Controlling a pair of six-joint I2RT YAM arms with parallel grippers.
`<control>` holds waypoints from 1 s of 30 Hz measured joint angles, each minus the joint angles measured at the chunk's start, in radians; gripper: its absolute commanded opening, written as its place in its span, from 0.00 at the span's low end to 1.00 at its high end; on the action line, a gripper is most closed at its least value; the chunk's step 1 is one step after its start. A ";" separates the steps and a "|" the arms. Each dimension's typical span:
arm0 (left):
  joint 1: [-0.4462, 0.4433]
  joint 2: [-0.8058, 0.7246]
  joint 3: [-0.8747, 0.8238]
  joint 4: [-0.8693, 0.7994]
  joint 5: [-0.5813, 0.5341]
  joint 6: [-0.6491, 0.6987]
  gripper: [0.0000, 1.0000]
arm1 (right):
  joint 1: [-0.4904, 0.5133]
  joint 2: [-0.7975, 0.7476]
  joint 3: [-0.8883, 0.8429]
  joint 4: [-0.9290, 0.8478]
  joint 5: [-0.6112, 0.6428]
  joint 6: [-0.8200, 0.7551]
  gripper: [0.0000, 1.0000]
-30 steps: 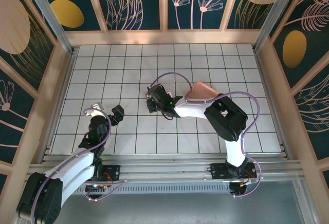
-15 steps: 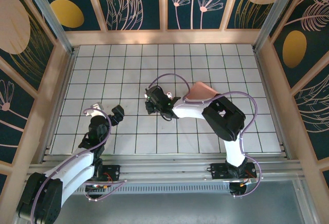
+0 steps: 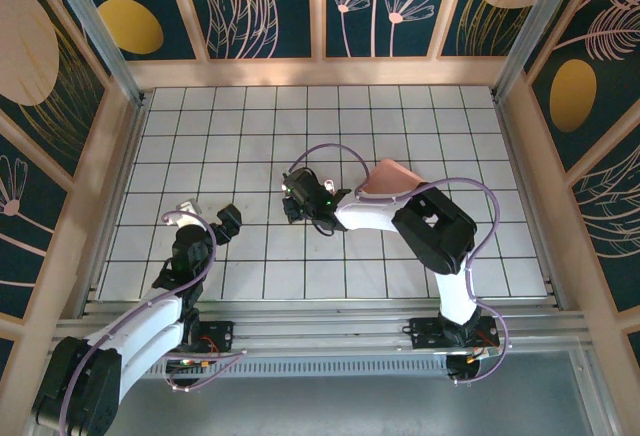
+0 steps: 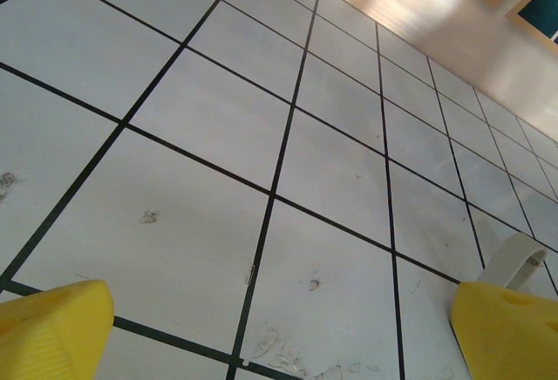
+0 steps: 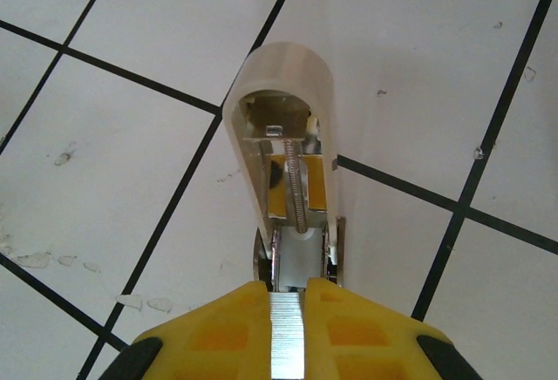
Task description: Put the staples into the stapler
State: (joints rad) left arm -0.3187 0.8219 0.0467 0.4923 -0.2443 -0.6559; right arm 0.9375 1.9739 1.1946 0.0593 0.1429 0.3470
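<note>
In the top view the right arm (image 3: 440, 231) rises from its base at the near edge, bends at the elbow and stretches its forearm to the left, low over the tiled bench (image 3: 400, 116). The right gripper (image 3: 291, 202) is near the middle of the bench and is turned down toward the tiles. A pink tray (image 3: 385, 173) lies behind the forearm, partly covered by it.

In the right wrist view we see the two yellow fingers (image 5: 227, 328) of this gripper pressed together on the staples (image 5: 288, 336), a thin ribbed silver strip that stands between the pads. Just in front of the fingertips the stapler (image 5: 277, 75) lies on the bench, opened. Its whitish cover points away from the camera, and we look into the grey inner rail with its spring. The front end of the strip is at the near end of this rail; we cannot tell whether they touch.

The left arm (image 3: 150, 316) is folded near its base at the left side and reaches only a little forward. The left gripper (image 3: 205, 216) is well apart from the stapler, with its jaws spread wide. In the left wrist view its yellow fingertips (image 4: 52, 328) sit in the two bottom corners, with bare tiles between them.
</note>
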 measured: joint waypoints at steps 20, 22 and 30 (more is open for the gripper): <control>0.000 -0.004 0.000 -0.003 0.000 0.000 0.99 | 0.009 0.012 0.017 -0.023 0.048 -0.008 0.11; 0.000 -0.004 0.000 -0.003 0.000 0.000 0.99 | 0.011 0.014 0.017 -0.027 0.048 -0.010 0.11; 0.000 -0.004 0.000 -0.003 0.000 0.001 0.99 | 0.016 0.017 0.022 -0.037 0.060 -0.027 0.10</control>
State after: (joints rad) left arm -0.3187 0.8177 0.0467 0.4889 -0.2443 -0.6552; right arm 0.9531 1.9907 1.2167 0.0227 0.2031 0.3202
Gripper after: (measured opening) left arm 0.988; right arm 0.109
